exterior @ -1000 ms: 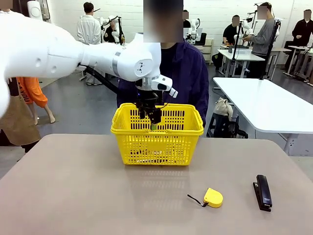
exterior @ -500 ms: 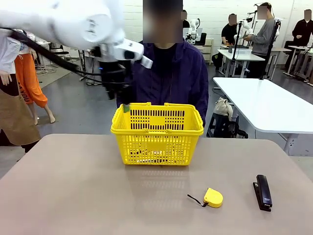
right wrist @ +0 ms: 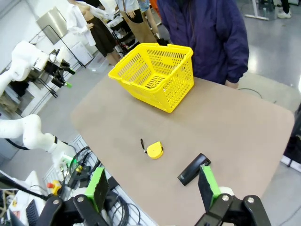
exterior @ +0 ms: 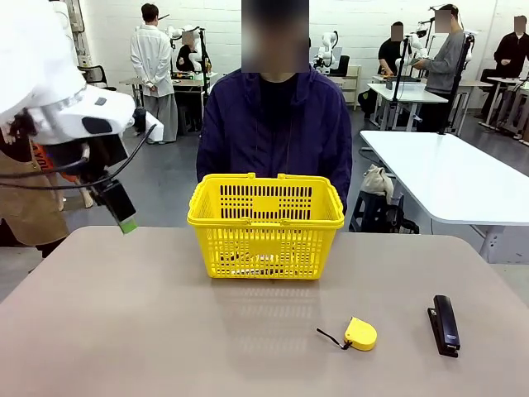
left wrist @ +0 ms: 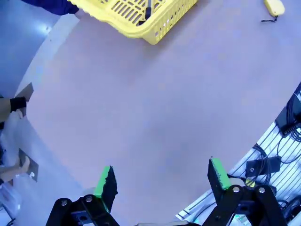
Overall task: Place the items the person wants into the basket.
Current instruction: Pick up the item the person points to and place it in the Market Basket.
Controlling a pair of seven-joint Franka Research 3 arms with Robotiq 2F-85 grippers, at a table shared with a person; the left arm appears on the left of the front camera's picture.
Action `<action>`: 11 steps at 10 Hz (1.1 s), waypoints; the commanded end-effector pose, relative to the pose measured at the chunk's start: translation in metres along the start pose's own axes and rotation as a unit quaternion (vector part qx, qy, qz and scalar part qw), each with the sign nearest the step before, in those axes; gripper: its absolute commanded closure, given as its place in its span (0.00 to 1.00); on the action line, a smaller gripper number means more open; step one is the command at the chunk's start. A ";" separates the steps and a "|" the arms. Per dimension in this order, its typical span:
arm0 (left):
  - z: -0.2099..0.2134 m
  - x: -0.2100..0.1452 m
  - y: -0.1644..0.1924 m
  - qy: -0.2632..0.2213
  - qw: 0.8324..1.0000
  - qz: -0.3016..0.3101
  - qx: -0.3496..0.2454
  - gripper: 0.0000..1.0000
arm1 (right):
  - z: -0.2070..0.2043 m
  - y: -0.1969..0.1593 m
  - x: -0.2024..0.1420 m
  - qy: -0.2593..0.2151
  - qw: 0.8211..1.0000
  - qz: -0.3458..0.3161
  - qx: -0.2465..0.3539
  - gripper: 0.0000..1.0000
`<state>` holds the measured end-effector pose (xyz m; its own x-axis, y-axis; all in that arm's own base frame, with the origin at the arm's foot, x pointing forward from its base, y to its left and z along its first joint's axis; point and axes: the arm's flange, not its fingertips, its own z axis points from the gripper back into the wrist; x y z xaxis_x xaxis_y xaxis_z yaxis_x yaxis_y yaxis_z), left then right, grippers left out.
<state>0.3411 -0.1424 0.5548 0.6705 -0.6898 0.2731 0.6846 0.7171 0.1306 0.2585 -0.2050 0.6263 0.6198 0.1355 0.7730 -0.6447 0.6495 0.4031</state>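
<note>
The yellow basket [exterior: 264, 227] stands at the table's far middle, right in front of the person [exterior: 277, 124] in the dark jacket. Slim dark items [left wrist: 148, 9] lie on its floor, and they show again as items [right wrist: 151, 82] through the lattice. My left gripper [exterior: 124, 217] hangs well left of the basket, above the table's far left edge. In the left wrist view the left gripper [left wrist: 161, 178] is open and empty over bare table. My right gripper [right wrist: 153, 186] is open and empty, high above the table's near right side.
A round yellow tape measure [exterior: 360, 333] and a black stapler [exterior: 444, 324] lie at the table's front right. Both show in the right wrist view, the tape measure [right wrist: 154, 149] and the stapler [right wrist: 194, 169]. Other people and tables stand farther back.
My left arm has swung up out of the basket and away to the left, with its gripper empty. The basket, tape measure and stapler have stayed put.
</note>
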 end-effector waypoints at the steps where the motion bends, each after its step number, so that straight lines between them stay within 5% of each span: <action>1: -0.009 0.002 0.007 -0.024 0.999 0.009 -0.024 0.00 | -0.002 0.000 0.000 -0.015 1.000 0.006 0.009 0.00; 11: -0.007 -0.001 0.007 -0.005 1.000 0.008 -0.006 0.00 | -0.002 0.000 0.000 -0.015 1.000 0.006 0.009 0.00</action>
<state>0.3470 -0.1374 0.5483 0.6782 -0.6776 0.2844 0.6778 0.7263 0.1144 0.2584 -0.2051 0.6263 0.6198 0.1353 0.7730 -0.6446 0.6497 0.4031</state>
